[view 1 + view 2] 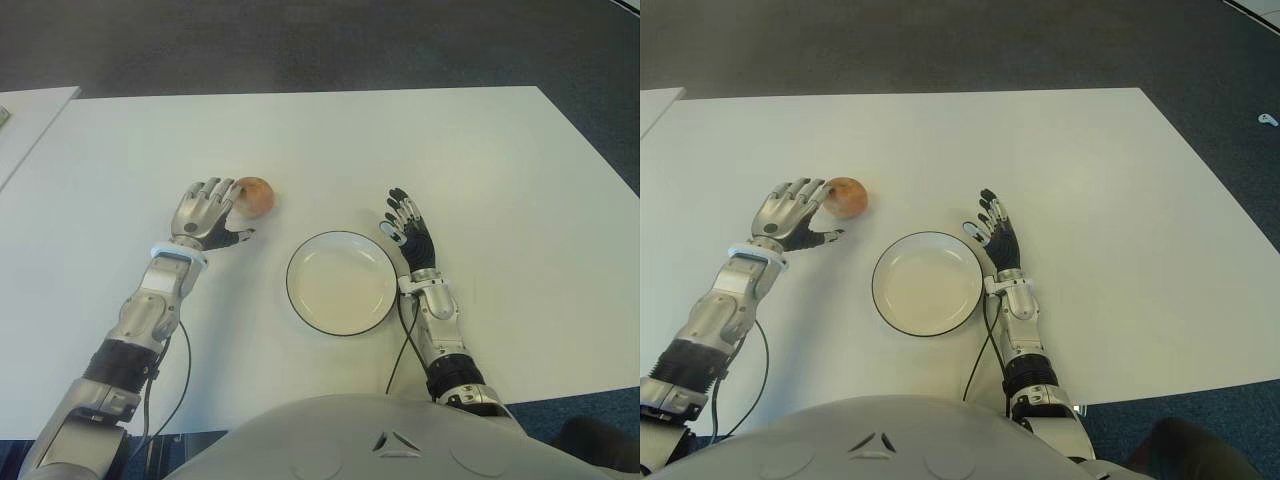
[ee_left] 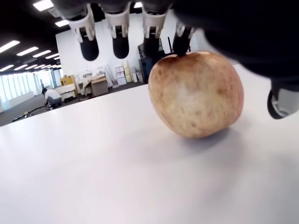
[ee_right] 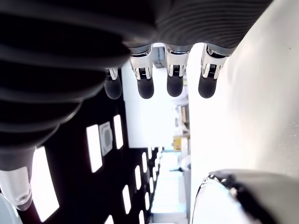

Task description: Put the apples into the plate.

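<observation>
Sitting outside the plate [image 1: 341, 283]; one apple [image 1: 256, 194].

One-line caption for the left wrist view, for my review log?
Left hand open just left of a lone apple that sits on the white table, fingers spread and not closed on it.
</observation>
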Motion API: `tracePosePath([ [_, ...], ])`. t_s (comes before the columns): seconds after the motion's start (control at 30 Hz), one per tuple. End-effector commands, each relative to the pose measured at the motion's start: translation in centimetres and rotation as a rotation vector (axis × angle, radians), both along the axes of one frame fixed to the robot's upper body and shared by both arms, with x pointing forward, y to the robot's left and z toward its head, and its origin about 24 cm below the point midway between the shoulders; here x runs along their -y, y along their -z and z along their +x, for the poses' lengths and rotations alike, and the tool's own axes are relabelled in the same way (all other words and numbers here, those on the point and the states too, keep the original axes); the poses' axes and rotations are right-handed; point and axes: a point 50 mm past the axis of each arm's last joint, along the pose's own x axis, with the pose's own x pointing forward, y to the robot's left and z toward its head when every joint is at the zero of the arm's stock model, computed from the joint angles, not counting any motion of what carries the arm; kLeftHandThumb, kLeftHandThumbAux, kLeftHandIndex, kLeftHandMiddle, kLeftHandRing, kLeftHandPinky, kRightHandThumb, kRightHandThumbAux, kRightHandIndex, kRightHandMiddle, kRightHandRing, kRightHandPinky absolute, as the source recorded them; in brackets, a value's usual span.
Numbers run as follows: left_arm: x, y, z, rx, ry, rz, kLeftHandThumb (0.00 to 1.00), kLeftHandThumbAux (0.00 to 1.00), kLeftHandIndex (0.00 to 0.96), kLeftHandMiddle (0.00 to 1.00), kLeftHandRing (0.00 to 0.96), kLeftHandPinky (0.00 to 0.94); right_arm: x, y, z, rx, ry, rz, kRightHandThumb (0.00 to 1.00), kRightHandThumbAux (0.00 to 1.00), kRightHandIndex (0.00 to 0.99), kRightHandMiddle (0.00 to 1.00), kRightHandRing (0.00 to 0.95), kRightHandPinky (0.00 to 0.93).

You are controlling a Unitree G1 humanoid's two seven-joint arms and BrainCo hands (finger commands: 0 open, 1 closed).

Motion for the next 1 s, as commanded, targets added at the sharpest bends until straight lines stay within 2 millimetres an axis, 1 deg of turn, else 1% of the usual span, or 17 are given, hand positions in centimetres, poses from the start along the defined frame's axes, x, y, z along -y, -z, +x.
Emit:
tracePosePath([
  [0.03, 0.14, 1.53, -0.14, -0.025, -0.004, 0.008, 0.29, 0.276, 0.0, 0.0, 0.0, 0.0, 0.32, 5.47, -4.73, -0.266, 0.059, 0.076, 0.147, 0.541, 0.0, 0.0, 0.0, 0.009],
  [0.43, 0.47, 1.62, 0.17, 0.036, -0.007, -0.035, 0.293, 0.297, 0.0, 0.0, 0.0, 0.0, 0.56, 5.64, -4.58, -0.274, 0.054, 0.075, 0.148, 0.542, 0.0, 0.0, 0.0, 0.009],
  [1.0, 0.76, 1.16, 0.58, 0.041, -0.031, -0.078, 0.261, 0.316, 0.0, 0.0, 0.0, 0.0, 0.46, 5.79, -4.21, -0.273, 0.051, 0.064, 0.128, 0.54, 0.0, 0.0, 0.0, 0.015],
])
